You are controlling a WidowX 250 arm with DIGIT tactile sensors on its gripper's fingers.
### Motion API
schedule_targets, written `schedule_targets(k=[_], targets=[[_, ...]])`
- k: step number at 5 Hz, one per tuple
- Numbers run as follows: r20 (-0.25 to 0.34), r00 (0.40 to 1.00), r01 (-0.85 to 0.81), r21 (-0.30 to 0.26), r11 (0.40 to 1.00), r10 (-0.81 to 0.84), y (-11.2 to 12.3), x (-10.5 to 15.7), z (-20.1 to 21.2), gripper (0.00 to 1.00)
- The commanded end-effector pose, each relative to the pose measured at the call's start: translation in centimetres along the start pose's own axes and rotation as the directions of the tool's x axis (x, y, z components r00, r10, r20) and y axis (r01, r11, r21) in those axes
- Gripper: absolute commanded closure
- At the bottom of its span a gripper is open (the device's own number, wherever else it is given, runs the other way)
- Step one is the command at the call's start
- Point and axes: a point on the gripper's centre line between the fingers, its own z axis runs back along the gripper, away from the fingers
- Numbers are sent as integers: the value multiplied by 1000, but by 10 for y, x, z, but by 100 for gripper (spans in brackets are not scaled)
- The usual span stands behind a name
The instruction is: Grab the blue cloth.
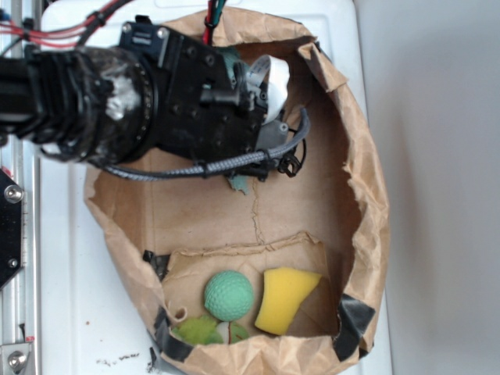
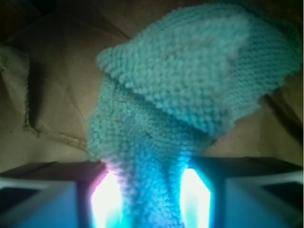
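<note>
Pincer (image 2: 151, 199): narrow, clamped on blue cloth (image 2: 190, 95) | cloth: runs between fingers (image 2: 47, 199), bunched beyond tips | paper bag (image 1: 367, 203) beneath

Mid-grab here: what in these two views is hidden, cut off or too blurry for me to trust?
- Exterior: the gripper fingertips sit under the arm; only a scrap of the blue cloth shows.
- Wrist: glare washes out the fingers where they meet the cloth; its lower end is cut off by the bottom edge.
- Wrist: the background paper is blurred.
- Exterior: the bag's rim partly hides the green leaf piece.
</note>
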Motion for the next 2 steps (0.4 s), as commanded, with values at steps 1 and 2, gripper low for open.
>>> schedule_targets(k=[1,2], targets=[[56,998,-36,-45,998,39,12,19,18,100],[74,997,-20,-74,997,26,12,20,25,100]])
